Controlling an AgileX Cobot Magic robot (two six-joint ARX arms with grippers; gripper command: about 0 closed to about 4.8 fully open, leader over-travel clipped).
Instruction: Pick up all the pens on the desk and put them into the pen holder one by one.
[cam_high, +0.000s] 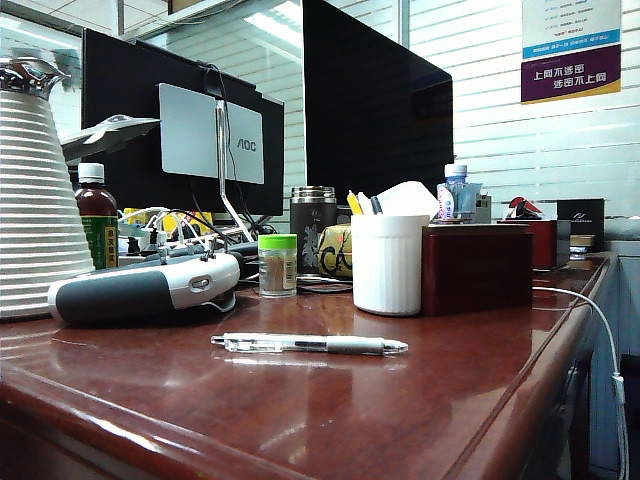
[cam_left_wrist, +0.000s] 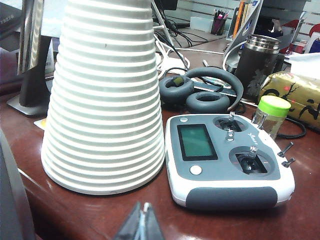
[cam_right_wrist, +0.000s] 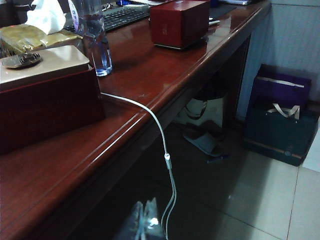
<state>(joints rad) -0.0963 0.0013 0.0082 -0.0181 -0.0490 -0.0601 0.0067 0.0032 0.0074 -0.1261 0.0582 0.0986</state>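
A slim clear-barrelled pen (cam_high: 310, 344) with a grey sleeve lies flat on the reddish-brown desk (cam_high: 300, 410), in front of the white ribbed pen holder (cam_high: 388, 264). Yellow-topped pens stick out of that holder. Neither arm shows in the exterior view. My left gripper (cam_left_wrist: 143, 207) is shut with nothing in it, well above the desk near the white ribbed cone (cam_left_wrist: 105, 95) and the remote controller (cam_left_wrist: 225, 160). My right gripper (cam_right_wrist: 147, 206) is shut and empty, hanging off the desk's right edge above the floor. The pen and holder are out of both wrist views.
On the desk stand a dark red box (cam_high: 476, 268), a steel-rimmed mug (cam_high: 313, 228), a green-capped jar (cam_high: 277, 265), headphones (cam_left_wrist: 200, 92), a water bottle (cam_right_wrist: 95, 37) and monitors (cam_high: 375, 110). A white cable (cam_right_wrist: 160, 135) hangs over the desk edge. Bags (cam_right_wrist: 277, 120) sit on the floor.
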